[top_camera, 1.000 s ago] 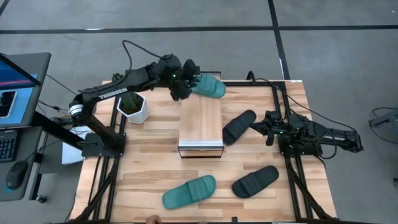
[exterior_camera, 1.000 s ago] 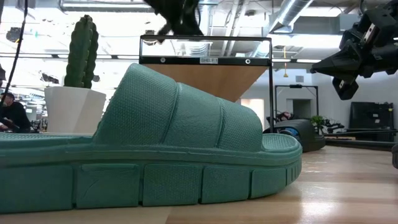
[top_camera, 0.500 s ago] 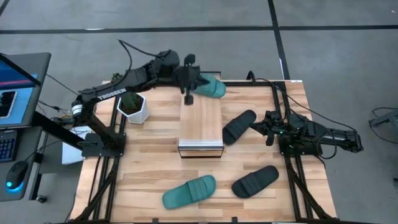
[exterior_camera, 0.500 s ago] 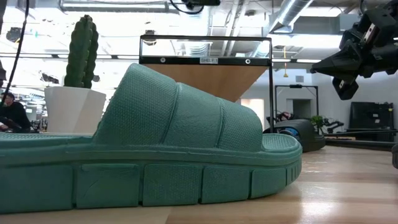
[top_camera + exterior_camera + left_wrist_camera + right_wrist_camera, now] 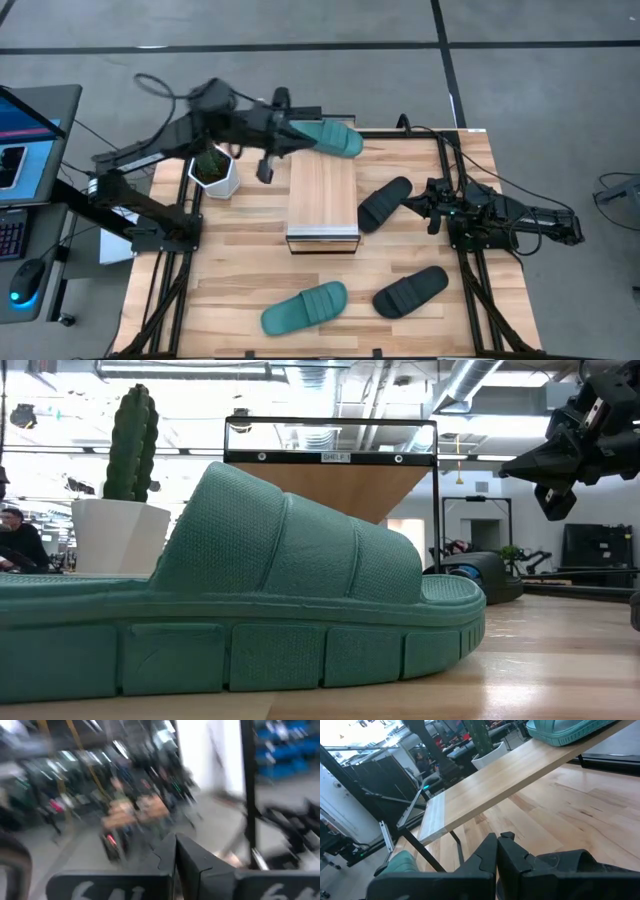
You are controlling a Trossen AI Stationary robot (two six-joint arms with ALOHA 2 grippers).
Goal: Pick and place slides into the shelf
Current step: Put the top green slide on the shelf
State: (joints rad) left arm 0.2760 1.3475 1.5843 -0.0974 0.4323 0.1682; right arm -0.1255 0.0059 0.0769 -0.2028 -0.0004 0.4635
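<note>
A teal slide (image 5: 328, 138) with a wide ribbed strap lies across the far end of the shelf (image 5: 323, 195), a narrow light wood rack with a silvery front edge. A second teal slide (image 5: 304, 307) sits on the near part of the slatted worktop (image 5: 240, 260). Two black slides lie right of the shelf, one just beside it (image 5: 385, 203) and one nearer (image 5: 410, 290). The left gripper (image 5: 266, 168) hangs empty high over the far left part of the shelf, fingers pressed together. The right gripper (image 5: 432, 208) hangs closed and empty at the right, near the black slide.
</note>
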